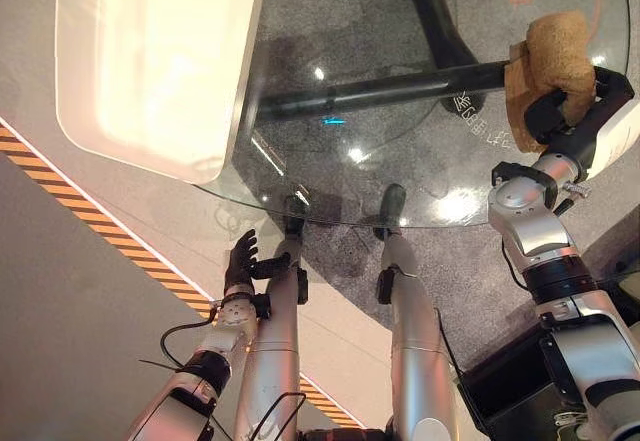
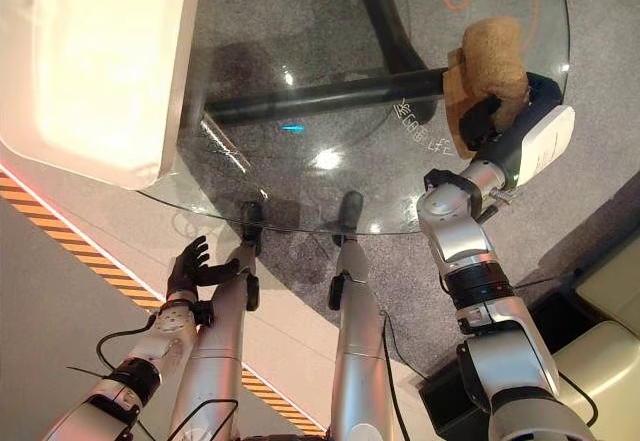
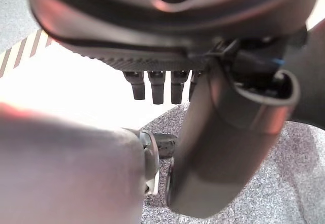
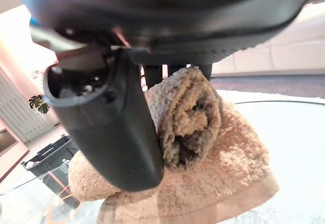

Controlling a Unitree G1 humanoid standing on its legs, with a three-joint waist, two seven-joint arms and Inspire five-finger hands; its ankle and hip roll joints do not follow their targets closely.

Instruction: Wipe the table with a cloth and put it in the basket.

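Nearest the robot, at about 7 o'clock in the left eye view, the left robot hand [image 1: 240, 259] hangs low beside the body over the grey floor [image 1: 70, 291], its fingers straight and relaxed, holding nothing. A yellow-and-black striped strip [image 1: 90, 229] runs across the floor just beside it.

At 5 o'clock a dark open bin [image 1: 510, 386] stands on the floor by the right arm; its inside is in shadow and cut off by the arm, so what it holds cannot be made out.

Further out lies the round glass bench [image 1: 400, 151], with a dark bar of its frame [image 1: 370, 91] and grey carpet showing through the top. At 2 o'clock, near the bench's edge, the right robot hand [image 1: 560, 111] is clamped on the tan cloth [image 4: 213, 153]: in the right wrist view the thumb presses a rolled fold against the fingers, while the cloth's lower part spreads on the glass.

At 10 o'clock a large white object [image 1: 150, 61] overlaps the bench's left side; glare hides its surface.
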